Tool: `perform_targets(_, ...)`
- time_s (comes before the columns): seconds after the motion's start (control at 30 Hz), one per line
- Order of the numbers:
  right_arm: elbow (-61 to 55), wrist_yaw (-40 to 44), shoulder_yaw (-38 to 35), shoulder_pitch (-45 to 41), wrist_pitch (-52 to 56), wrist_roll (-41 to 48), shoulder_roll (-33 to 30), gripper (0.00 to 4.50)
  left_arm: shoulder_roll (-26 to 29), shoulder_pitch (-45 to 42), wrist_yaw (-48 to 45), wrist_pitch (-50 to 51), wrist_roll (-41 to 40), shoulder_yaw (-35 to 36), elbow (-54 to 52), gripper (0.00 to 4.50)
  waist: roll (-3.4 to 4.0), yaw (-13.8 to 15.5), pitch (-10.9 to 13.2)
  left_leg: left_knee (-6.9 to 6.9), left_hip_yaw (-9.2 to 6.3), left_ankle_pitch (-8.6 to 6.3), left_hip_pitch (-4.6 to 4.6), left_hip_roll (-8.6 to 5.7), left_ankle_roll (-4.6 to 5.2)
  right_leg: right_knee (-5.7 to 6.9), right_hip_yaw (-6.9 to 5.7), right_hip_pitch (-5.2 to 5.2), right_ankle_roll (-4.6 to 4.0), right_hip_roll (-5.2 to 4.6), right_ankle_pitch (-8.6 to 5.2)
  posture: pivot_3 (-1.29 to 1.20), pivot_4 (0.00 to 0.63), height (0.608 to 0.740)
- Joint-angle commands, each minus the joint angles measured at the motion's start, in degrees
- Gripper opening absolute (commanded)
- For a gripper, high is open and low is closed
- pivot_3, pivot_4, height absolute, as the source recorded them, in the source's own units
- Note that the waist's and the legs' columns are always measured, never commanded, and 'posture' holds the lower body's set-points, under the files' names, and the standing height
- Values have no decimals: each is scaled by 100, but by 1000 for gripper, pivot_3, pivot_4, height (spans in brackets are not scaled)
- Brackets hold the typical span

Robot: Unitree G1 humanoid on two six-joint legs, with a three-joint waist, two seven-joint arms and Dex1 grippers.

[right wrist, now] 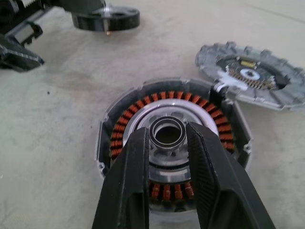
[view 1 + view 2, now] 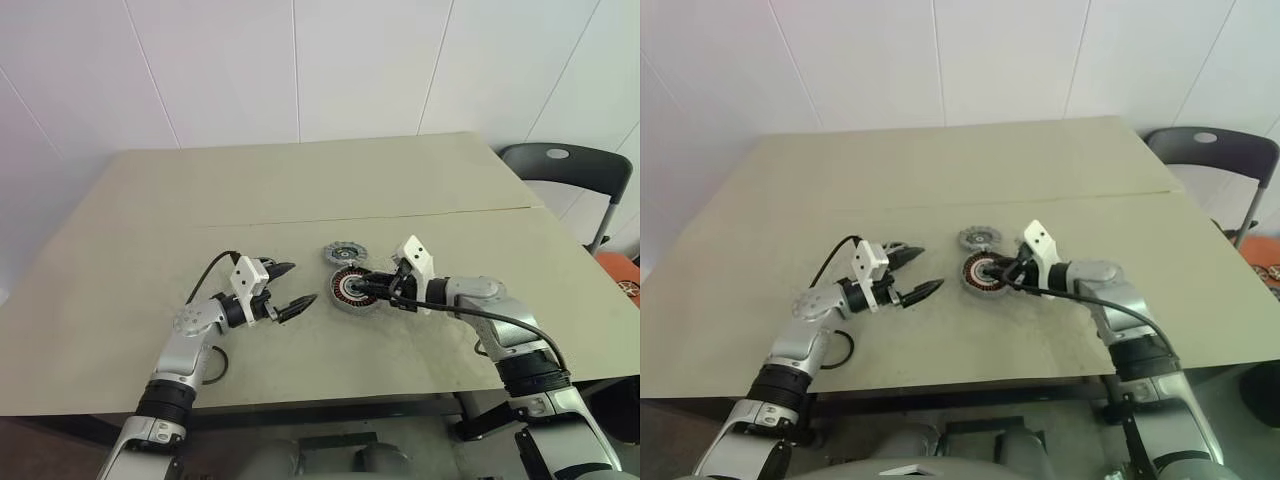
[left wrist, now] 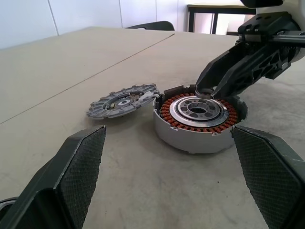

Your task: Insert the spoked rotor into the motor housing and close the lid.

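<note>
With the left pincer (image 2: pixel 300 285) released wide near the motor housing (image 2: pixel 352 290), the right pincer (image 1: pixel 167 131) clenched a small ring (image 3: pixel 205 92) over its hub, so insertion looked unfinished, and the lid (image 2: pixel 345 253) lay just beside the housing on the worktop (image 2: pixel 300 180).

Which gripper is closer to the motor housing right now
Right. The right gripper is over the motor housing, fingers gripping a ring above its centre hub; the left gripper hangs open beside it, apart.
</note>
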Motion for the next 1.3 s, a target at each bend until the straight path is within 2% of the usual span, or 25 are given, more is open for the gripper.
perform_targets(0.03, -201, 1, -20, -192, -23, -17, -30, 750, 15, -86, 10, -49, -68, 92, -190, 4500, 0, 1, 0, 0, 0, 0, 0, 0, 0, 0, 0, 0, 0, 0, 0, 0, 0, 740)
perform_targets(1.3, 315, -230, 136, -386, -185, -368, 329, 750, 46, -48, 19, -50, -59, 100, -188, 4500, 0, -2, -1, 52, 4, 2, 2, -1, -3, 47, 1, 2, -1, 2, 3, 0, 0, 740)
